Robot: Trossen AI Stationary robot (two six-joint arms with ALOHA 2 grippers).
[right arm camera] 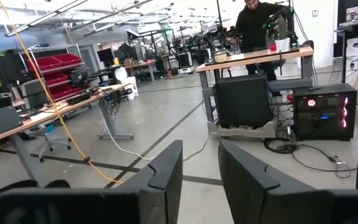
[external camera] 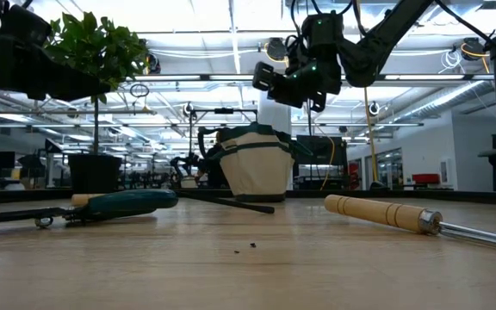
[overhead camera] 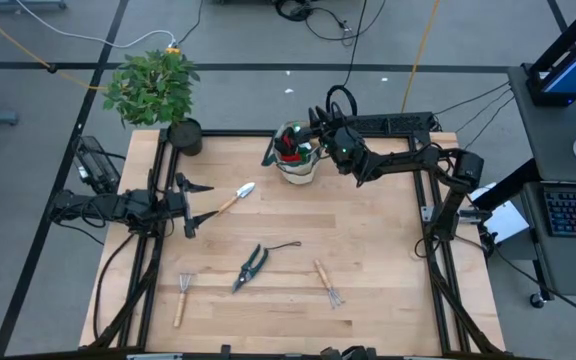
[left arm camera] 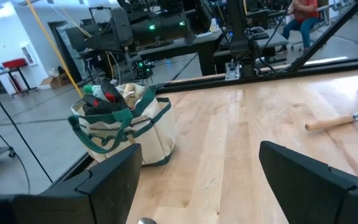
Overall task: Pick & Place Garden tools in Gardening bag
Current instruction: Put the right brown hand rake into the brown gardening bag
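The beige gardening bag with green trim stands upright at the table's far middle. A red-and-black glove and other items stick out of its top. My right gripper hovers just above the bag's right side, empty, its fingers a narrow gap apart. My left gripper is wide open at the table's left edge. A wood-handled silver trowel lies flat just in front of it, handle end toward the fingers. The bag also shows in the left wrist view.
Dark pruning shears lie at the near middle, a little rake at the near left and another rake at the near right. A potted plant in a black pot stands at the far left corner.
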